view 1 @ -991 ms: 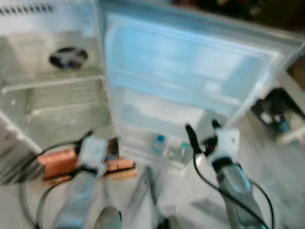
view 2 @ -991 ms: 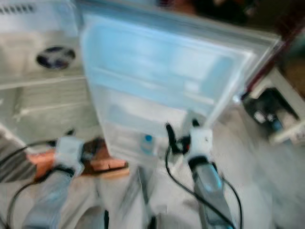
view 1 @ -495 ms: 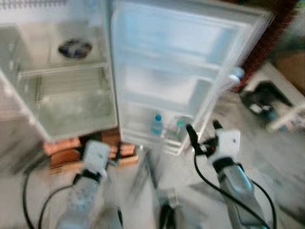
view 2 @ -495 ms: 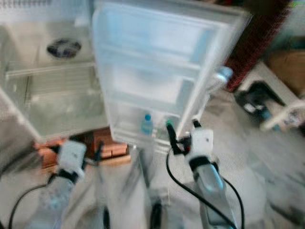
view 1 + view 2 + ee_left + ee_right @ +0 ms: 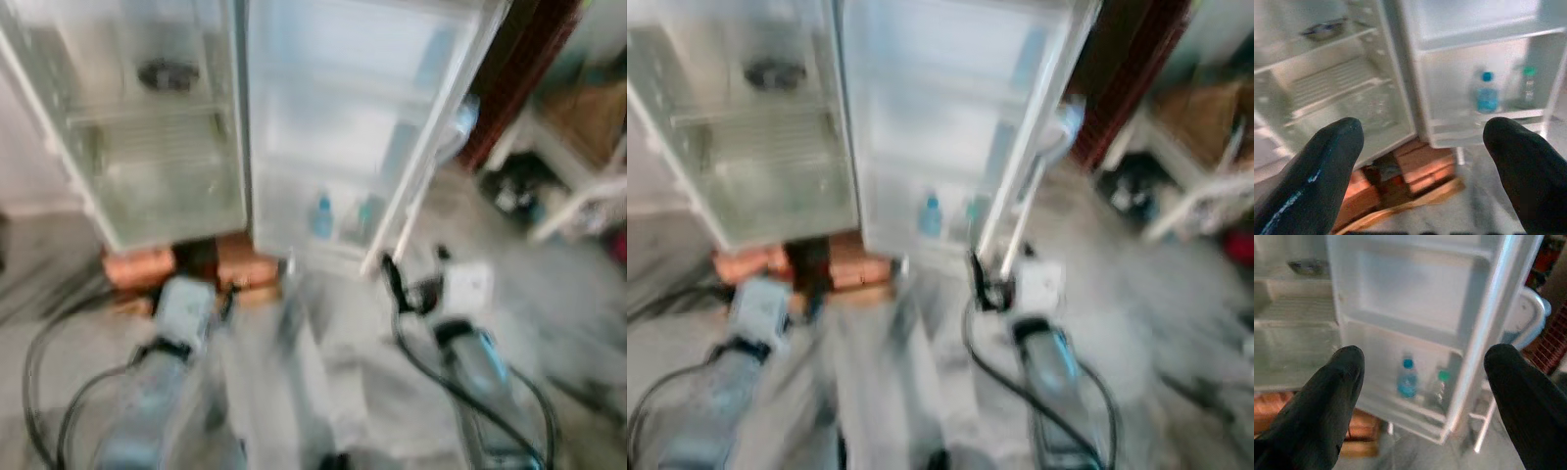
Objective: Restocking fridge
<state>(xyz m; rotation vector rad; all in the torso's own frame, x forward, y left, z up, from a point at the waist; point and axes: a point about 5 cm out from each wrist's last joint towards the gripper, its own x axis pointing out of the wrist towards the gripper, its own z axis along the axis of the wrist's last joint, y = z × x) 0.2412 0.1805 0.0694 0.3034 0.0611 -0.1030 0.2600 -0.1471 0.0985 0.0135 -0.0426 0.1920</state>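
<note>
While both head views are motion-blurred, the wrist views are sharper; entries below lean on them.

Fridge: white single-door fridge (image 5: 167,127), cabinet upright, standing on reddish-orange bricks (image 5: 1425,169) and a pale wooden board (image 5: 1400,205) on the grey floor (image 5: 549,313).
Door: white moulded-plastic fridge door (image 5: 1415,298) swung wide, inner face toward the robot, with rectangular tray recesses.
Interior: white wire-grid shelf (image 5: 1332,85) across the cabinet; dark round shallow dish (image 5: 1322,29) on the level above it; contents of the dish cannot be made out.
Bottles: clear plastic bottle with blue cap and blue label (image 5: 1407,379) and clear bottle with green cap (image 5: 1439,387), side by side in the lowest door tray, both upright, long axis vertical, caps up.
Left gripper (image 5: 1422,147): rounded matt-black rubbery fingers (image 5: 1327,161), jaws wide apart, holding nothing, low before the bricks, aimed at the fridge.
Right gripper (image 5: 1422,382): same black fingers (image 5: 1518,391), jaws wide apart, holding nothing, aimed at the door's lowest tray.
Background: dark red latticed screen (image 5: 1552,340), right of the door.
</note>
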